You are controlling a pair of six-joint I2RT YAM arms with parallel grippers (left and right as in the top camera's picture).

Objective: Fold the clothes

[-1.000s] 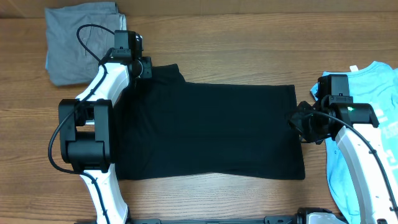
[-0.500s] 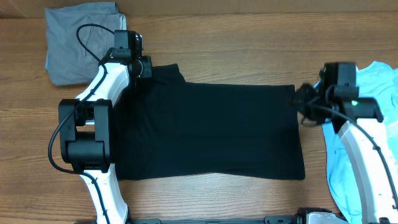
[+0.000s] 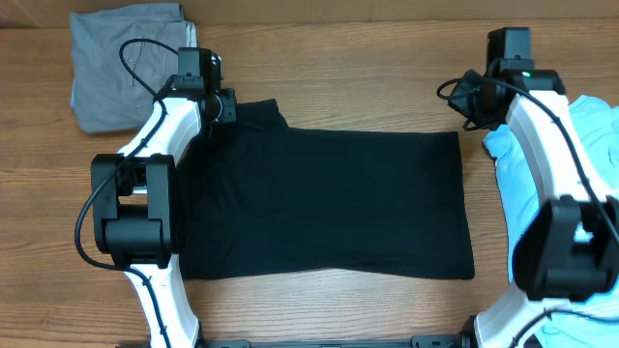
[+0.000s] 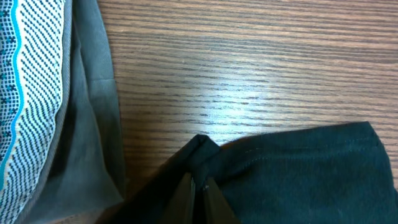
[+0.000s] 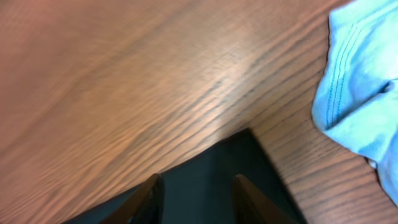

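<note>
Overhead view: black T-shirt (image 3: 324, 203) lies flat across the middle of the table (image 3: 368, 58), with the grey garment (image 3: 121, 63) at the far left and the light-blue T-shirt (image 3: 590, 145) at the right edge. Left gripper (image 4: 198, 186) is pinched closed on a raised fold at the shirt's far left corner, apparently a sleeve. Right gripper (image 5: 199, 196) stands partly open and empty over the far right corner. One second earlier it was at the shirt's right edge; the left arm is unmoved.
</note>
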